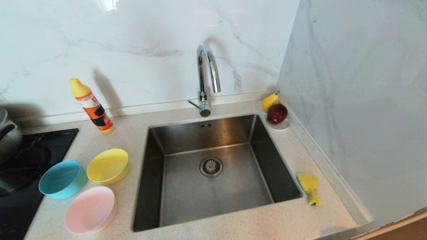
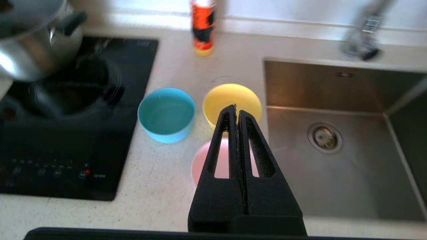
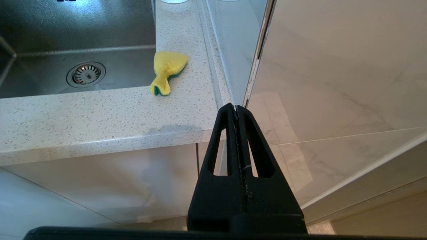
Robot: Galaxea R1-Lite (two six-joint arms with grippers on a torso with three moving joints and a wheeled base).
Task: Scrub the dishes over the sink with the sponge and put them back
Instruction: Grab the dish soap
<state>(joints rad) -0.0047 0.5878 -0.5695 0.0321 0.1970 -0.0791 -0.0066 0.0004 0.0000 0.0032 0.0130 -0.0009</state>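
A: Bowls first: three round, shallow matte plastic dishes sit on the speckled countertop (image 1: 186, 110) to the left of the sink. The yellow bowl (image 1: 108, 166) is nearest the basin, the light blue bowl (image 1: 62, 179) sits beside the black cooktop (image 1: 23, 180), and the pale pink bowl (image 1: 90, 209) lies closest to the front edge. All three look empty.

B: And the sponge?

A: The soft yellow sponge with a dark green scouring layer (image 1: 309, 187) lies crumpled on the counter just right of the square brushed-steel sink (image 1: 217, 200). Nothing lies in the basin; only its round drain strainer (image 1: 211, 166) shows.

B: Where are the grippers?

A: Neither shows from the head camera. The left gripper (image 2: 237, 108) hangs above the counter over the bowls, fingers pressed together on nothing; it hides part of the pink bowl in its wrist view. The right gripper (image 3: 236, 107) is also clamped together and empty, out in front of the counter's edge, low by the cabinet front.

B: Anything cut off?

A: A steel pot (image 1: 8, 135) is cropped at the left edge. A small white saucer (image 1: 279, 125) in the back corner holds a yellow pear (image 1: 269, 101) and a dark red apple (image 1: 277, 113). An orange dish-soap bottle with a yellow cap (image 1: 91, 106) stands behind the bowls, its label unreadable.
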